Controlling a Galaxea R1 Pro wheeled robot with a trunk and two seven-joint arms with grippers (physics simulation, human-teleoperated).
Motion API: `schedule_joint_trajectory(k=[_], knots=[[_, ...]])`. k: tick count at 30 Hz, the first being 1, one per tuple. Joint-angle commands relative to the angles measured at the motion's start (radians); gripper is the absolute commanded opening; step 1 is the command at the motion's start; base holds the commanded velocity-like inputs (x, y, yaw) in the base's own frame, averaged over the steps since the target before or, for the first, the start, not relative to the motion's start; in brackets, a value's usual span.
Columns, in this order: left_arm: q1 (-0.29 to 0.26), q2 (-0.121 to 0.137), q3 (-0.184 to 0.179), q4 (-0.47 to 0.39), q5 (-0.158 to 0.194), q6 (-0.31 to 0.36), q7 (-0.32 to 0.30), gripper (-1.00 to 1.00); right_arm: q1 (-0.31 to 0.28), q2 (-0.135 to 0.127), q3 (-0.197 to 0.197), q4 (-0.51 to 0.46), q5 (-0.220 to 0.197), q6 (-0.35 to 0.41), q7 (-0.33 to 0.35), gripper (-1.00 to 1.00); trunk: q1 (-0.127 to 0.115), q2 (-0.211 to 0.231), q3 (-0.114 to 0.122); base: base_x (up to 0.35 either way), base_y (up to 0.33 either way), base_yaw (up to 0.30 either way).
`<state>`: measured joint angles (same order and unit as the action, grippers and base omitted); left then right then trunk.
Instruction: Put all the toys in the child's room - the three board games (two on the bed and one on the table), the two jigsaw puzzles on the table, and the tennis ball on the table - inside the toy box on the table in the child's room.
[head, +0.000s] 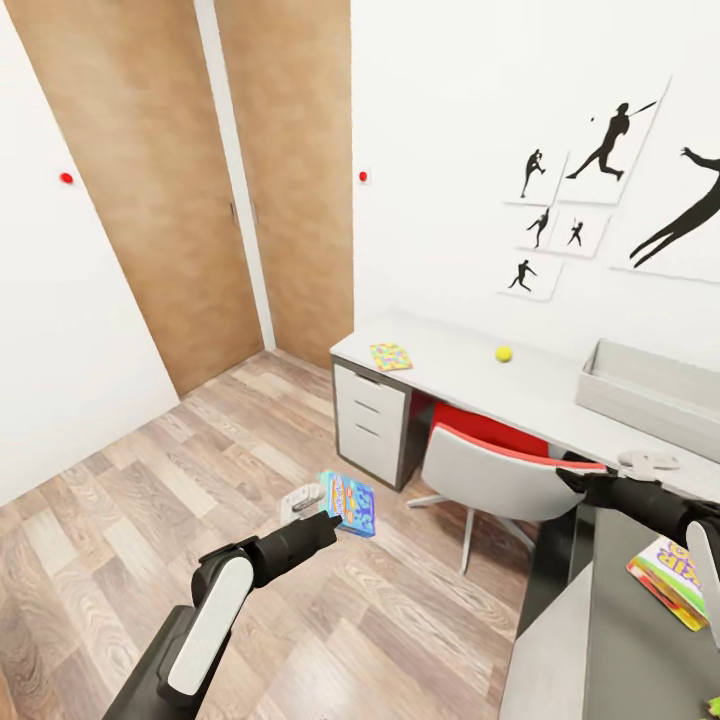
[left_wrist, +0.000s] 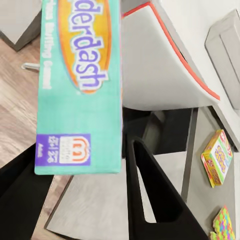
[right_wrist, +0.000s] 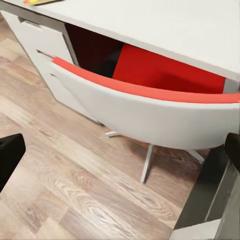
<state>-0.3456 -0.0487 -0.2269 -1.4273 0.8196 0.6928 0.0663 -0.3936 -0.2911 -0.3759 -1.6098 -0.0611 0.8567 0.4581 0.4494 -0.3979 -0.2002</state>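
My left gripper is shut on a small blue-teal board game, held in the air above the wood floor. In the left wrist view the box stands between the black fingers. On the light-grey table lie a jigsaw puzzle and the tennis ball. The grey toy box stands at the table's far right. A green-white-red board game lies on the dark-grey section, with a second puzzle near it. My right gripper hovers open near the chair's back.
A white swivel chair with a red seat is pushed under the table, between my two arms. White drawers close the table's left end. Wooden wardrobe doors stand at the back left, with open wood floor in front of them.
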Motion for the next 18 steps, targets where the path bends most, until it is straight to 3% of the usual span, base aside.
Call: schedule_joint_trajectory(k=[1,18], knots=[[-0.001,0.0,0.0,-0.001,0.012,0.004,0.007,-1.0,-0.001,0.0,-0.001,-0.001,-0.006,0.007,0.001,1.0,0.001,-0.002,-0.002,0.0,0.0,0.3],[-0.002,0.0,0.0,-0.001,0.012,0.004,0.006,-1.0,-0.001,0.0,-0.001,-0.001,-0.006,0.007,0.001,1.0,0.001,-0.002,-0.002,0.0,0.0,0.3]])
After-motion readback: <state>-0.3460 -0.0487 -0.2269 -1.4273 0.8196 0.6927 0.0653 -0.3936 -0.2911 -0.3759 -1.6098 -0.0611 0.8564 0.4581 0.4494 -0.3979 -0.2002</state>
